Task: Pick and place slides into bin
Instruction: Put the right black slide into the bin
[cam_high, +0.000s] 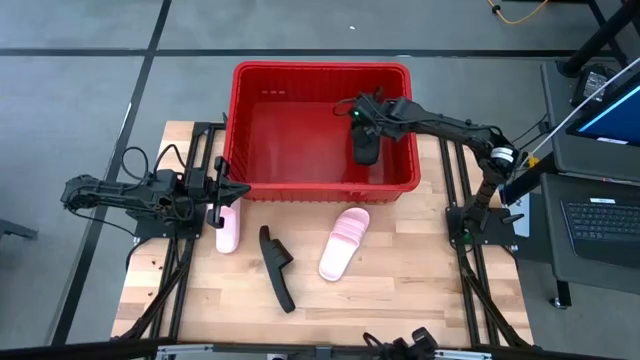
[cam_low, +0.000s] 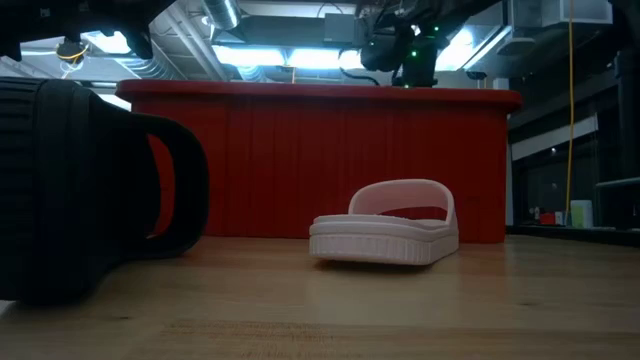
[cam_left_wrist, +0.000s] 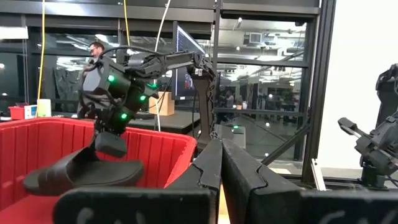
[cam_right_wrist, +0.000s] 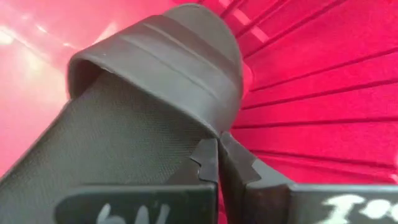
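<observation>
A black slide (cam_high: 366, 148), apparently light and flexible foam, is pinched by its strap by the closed right gripper (cam_high: 362, 118) over the bin (cam_high: 240, 130), while the left gripper (cam_high: 222, 190) is kept shut, empty.

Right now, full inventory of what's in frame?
bin: 1, red, far middle of the table.
black slide in the right gripper: 1, black, held over the bin's right part.
black slide on the table: 1, black, on its side, front middle.
pink slides: 2, pale pink; one upright in front of the bin, one by the bin's left front corner.
table: 1, light wood.
left gripper: shut, empty, left of the bin.
right gripper: shut on the black slide.
</observation>
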